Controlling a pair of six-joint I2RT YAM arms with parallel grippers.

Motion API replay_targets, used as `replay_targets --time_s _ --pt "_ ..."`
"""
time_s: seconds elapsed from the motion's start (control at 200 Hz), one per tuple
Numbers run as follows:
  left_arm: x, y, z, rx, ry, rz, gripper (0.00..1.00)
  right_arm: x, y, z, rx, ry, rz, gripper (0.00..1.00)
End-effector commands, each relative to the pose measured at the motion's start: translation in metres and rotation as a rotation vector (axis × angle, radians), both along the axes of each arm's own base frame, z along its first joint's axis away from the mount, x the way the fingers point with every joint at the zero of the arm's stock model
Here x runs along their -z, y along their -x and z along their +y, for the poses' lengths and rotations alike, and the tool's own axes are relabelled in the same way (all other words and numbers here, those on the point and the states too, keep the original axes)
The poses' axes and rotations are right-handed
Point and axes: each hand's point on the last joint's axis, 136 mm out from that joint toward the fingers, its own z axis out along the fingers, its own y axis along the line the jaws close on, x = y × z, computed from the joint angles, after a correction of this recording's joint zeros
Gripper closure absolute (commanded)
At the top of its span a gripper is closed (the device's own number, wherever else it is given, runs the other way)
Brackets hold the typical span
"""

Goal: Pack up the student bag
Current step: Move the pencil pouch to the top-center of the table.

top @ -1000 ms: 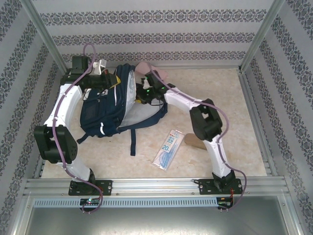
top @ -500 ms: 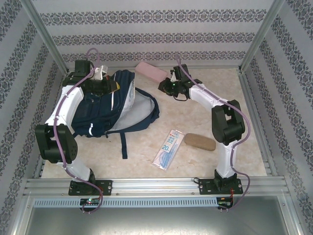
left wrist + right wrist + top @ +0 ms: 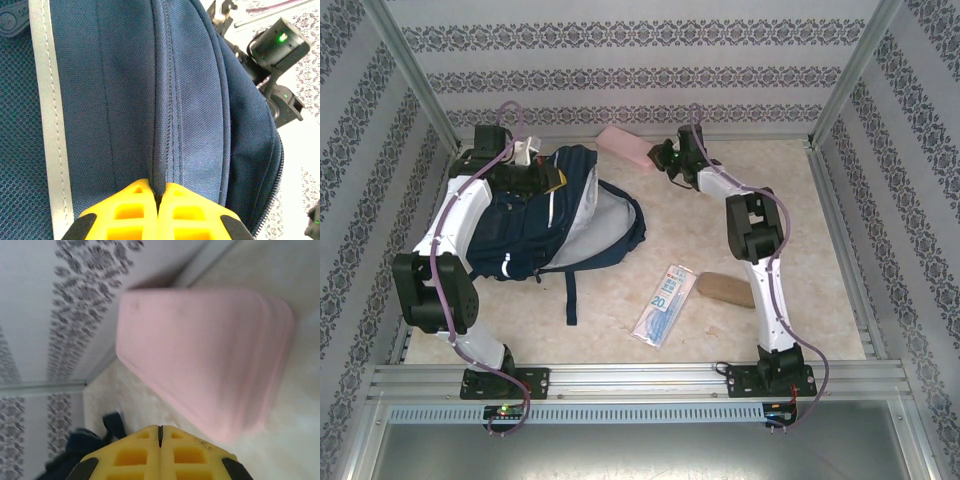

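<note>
1. The student bag (image 3: 515, 235) is navy fabric with a pale reflective stripe (image 3: 47, 125).
2. It lies on the counter (image 3: 720, 230) at about ten o'clock.
3. Its main compartment gapes toward three o'clock, showing the grey lining (image 3: 595, 215).
4. One dark strap (image 3: 569, 300) trails toward six o'clock.

Pulls out of the student bag (image 3: 510, 235), swings to the far side, shuts the right hand (image 3: 656, 158) empty beside the pink case (image 3: 623, 146).

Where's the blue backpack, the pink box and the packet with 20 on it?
backpack (image 3: 515, 235), top view, navy front panel.
pink box (image 3: 200, 355), right wrist view, its broad face.
packet (image 3: 663, 303), top view, its middle.
</note>
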Motion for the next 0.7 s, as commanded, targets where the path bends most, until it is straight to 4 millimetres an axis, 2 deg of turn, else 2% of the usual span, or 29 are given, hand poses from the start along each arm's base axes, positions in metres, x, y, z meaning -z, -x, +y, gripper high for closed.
replay_targets --time_s 0.0,0.09,0.15,0.25,0.335,0.43,0.62,0.694 --pt "-0.008 0.012 -0.003 -0.013 0.015 0.009 1.0 -0.023 -0.03 0.005 0.066 -0.075 -0.058 0.98" --pt "-0.007 0.015 -0.004 -0.014 0.014 0.018 1.0 -0.006 -0.044 0.003 0.105 -0.056 -0.012 0.98" --pt "-0.007 0.016 -0.004 -0.015 0.011 0.022 1.0 0.018 -0.044 -0.002 0.136 -0.014 0.066 0.98" --pt "-0.009 0.015 -0.003 -0.018 0.004 0.018 1.0 0.058 -0.03 -0.009 0.153 0.035 0.194 0.96" --pt "-0.009 0.012 -0.003 -0.019 0.005 0.017 1.0 0.08 -0.011 -0.012 0.134 0.088 0.28 0.95" --pt "-0.006 0.008 -0.004 -0.017 0.013 0.02 1.0 0.089 0.01 -0.017 0.11 0.173 0.334 0.95" --pt "-0.005 0.0 -0.005 -0.005 0.022 0.013 1.0 0.086 0.048 -0.035 0.1 0.268 0.412 0.97" --pt "-0.004 -0.002 -0.006 0.002 0.025 0.009 1.0 0.087 0.07 -0.043 0.1 0.297 0.454 0.98"
